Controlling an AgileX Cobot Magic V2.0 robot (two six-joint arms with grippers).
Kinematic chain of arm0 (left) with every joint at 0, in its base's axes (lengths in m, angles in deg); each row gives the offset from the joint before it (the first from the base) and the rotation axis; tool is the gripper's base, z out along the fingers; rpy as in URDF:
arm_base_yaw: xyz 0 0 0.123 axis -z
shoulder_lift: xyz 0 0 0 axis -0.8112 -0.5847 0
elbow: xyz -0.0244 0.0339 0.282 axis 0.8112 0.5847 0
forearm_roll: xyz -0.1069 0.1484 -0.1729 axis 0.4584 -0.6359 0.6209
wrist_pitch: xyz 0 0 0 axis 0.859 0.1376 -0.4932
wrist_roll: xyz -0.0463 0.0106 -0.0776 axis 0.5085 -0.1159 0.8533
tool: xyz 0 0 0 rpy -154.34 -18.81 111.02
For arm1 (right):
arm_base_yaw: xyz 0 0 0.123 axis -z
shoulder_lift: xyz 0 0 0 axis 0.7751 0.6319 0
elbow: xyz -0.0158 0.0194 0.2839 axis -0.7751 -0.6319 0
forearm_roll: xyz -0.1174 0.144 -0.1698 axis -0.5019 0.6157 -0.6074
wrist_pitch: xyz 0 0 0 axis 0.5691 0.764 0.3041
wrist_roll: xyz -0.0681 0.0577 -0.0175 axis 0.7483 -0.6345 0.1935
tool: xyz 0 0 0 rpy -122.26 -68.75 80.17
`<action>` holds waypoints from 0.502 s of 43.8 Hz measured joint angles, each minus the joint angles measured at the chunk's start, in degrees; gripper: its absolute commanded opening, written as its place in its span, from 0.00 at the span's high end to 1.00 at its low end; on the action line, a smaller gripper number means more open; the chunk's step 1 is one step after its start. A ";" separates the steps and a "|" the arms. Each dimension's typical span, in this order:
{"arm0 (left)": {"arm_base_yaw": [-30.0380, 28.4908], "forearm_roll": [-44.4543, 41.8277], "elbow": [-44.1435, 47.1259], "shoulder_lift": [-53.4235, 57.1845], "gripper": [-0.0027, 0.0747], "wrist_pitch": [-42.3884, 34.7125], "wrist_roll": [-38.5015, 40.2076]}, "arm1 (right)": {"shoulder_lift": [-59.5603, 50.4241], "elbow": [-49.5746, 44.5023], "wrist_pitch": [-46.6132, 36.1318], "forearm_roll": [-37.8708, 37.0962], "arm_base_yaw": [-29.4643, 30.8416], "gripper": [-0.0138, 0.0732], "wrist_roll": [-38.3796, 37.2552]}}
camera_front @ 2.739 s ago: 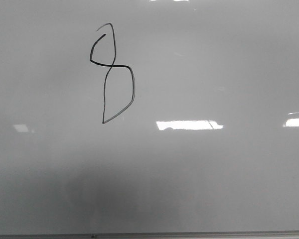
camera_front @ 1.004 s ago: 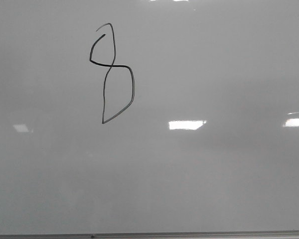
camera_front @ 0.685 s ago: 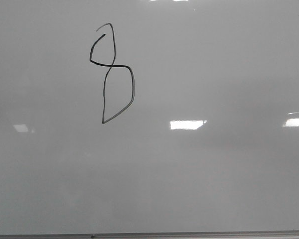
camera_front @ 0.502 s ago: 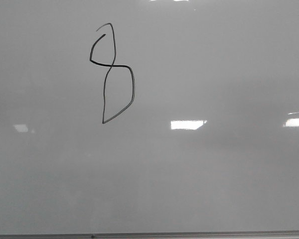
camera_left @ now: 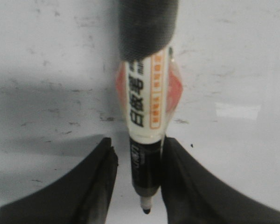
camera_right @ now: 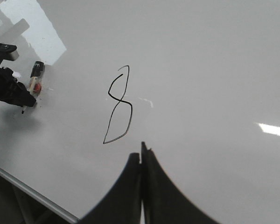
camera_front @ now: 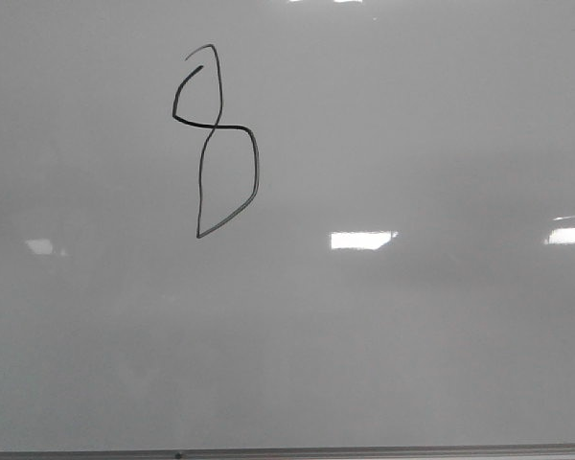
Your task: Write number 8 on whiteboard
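The number 8 (camera_front: 214, 126) stands in thin black line at the upper left of the whiteboard (camera_front: 412, 335), with a small upper loop and a larger pointed lower loop. It shows again in the right wrist view as number 8 (camera_right: 119, 99). No arm is in the front view. My left gripper (camera_left: 139, 142) is shut on a marker (camera_left: 147, 107), whose tip (camera_left: 146, 211) hangs just off the board. The left gripper (camera_right: 11, 91) sits well left of the figure. My right gripper (camera_right: 141, 156) is shut and empty, out in front of the board.
A thin metal bottom edge (camera_front: 364, 450) closes off the whiteboard. Bright rectangular light reflections (camera_front: 362, 240) lie on the glossy surface. In the left wrist view the board (camera_left: 46, 84) under the marker carries faint smudges.
The drawn figure is unchanged. The central light reflection has narrowed and shifted slightly right, and the dark shadow along the lower board has faded.
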 measured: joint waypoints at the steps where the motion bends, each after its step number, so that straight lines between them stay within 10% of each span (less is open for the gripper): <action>1: 0.00 0.00 0.00 0.00 0.56 0.00 0.00 | 0.00 0.00 0.00 0.00 0.00 0.92 0.00; 22: 0.00 0.00 0.04 2.00 0.34 2.63 0.00 | 0.00 0.00 0.00 0.00 0.00 0.92 0.00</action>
